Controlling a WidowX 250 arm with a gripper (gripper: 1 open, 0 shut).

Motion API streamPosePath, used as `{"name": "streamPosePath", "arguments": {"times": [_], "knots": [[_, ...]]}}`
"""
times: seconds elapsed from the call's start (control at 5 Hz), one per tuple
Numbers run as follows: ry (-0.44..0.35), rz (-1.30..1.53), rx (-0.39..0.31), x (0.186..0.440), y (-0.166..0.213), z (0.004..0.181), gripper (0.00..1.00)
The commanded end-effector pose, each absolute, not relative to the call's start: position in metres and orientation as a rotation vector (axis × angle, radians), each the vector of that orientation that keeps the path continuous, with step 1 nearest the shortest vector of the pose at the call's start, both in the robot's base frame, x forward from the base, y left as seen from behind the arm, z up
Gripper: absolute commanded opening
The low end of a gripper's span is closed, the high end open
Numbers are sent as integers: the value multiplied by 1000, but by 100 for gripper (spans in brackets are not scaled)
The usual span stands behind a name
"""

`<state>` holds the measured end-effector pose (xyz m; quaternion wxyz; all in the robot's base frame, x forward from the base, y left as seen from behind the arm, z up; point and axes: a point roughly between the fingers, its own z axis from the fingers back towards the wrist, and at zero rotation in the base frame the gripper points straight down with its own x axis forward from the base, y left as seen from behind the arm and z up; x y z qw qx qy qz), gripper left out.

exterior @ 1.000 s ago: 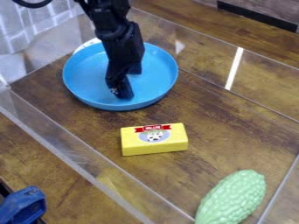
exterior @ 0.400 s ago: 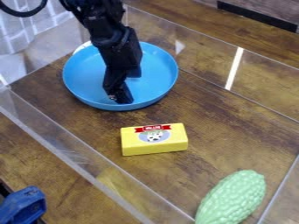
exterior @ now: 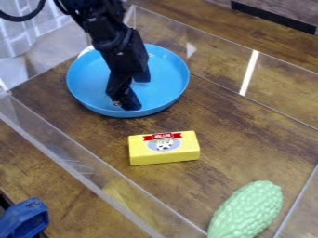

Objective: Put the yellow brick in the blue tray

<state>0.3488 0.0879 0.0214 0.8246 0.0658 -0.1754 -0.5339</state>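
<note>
- End effector (exterior: 121, 99): spread wide, empty, lowered into blue tray (exterior: 87, 90).
- Yellow brick (exterior: 165, 147): flat on desk (exterior: 248, 139), just beside tray, unobstructed.
- Green bumpy oval (exterior: 246, 211): well apart, near front corner.

A yellow brick (exterior: 165, 147) with a red banner, a bright-blue tray (exterior: 87, 93), a pale green bumpy oval (exterior: 246, 212).

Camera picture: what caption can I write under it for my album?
Robot's open tool hovers inside the blue tray; yellow brick waits on the table.
</note>
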Motion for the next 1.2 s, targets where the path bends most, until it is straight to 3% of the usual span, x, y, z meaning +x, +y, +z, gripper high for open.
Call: {"name": "streamPosePath", "arguments": {"times": [0.0,0.2,0.4,0.6,0.8,1.0], "knots": [[-318,-1200,65,320,90,-4,100],[-316,-1208,56,313,82,-4,100],[-315,-1216,46,307,73,-1,0],[-315,-1235,36,309,64,2,100],[-321,-1237,22,312,54,4,0],[-330,-1250,7,314,59,8,0]]}}
